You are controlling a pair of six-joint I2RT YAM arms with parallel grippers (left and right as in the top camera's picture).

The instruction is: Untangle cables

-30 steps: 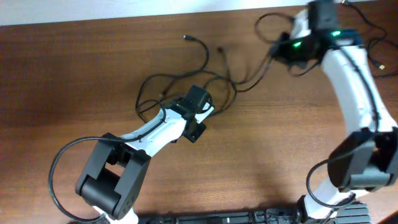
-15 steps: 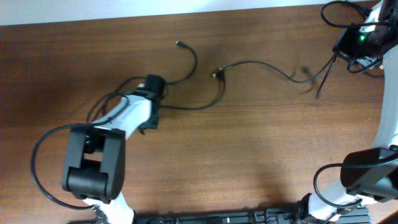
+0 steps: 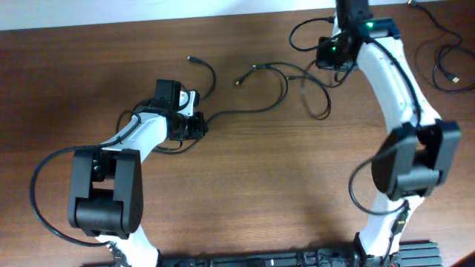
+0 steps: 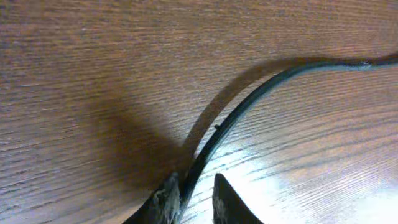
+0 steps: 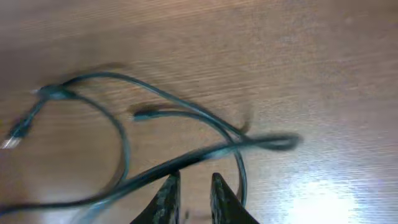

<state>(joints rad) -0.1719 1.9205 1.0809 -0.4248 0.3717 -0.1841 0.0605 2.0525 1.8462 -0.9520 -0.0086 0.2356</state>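
Several thin black cables lie spread across the back middle of the brown table. One cable (image 3: 252, 111) runs from my left gripper (image 3: 197, 124) rightward up to loose loops (image 3: 318, 93) below my right gripper (image 3: 331, 62). Another (image 3: 212, 78) curls to a plug at the back left. In the left wrist view the gripper (image 4: 191, 190) is slightly open around a cable (image 4: 261, 93) that leads up and right. In the right wrist view the blurred gripper (image 5: 191, 183) has its fingers close together on a cable (image 5: 205, 152) crossing its tips, with more loops (image 5: 106, 78) beyond.
Another thin cable (image 3: 445, 68) with a plug end lies at the far right edge. The table's back edge (image 3: 223, 16) meets a white surface. A black rail (image 3: 297, 259) runs along the front edge.
My right arm swung out to the far right, stretching the cables, then came back to the back middle, so they bunched into loops. My left arm pulled its cable to the left.
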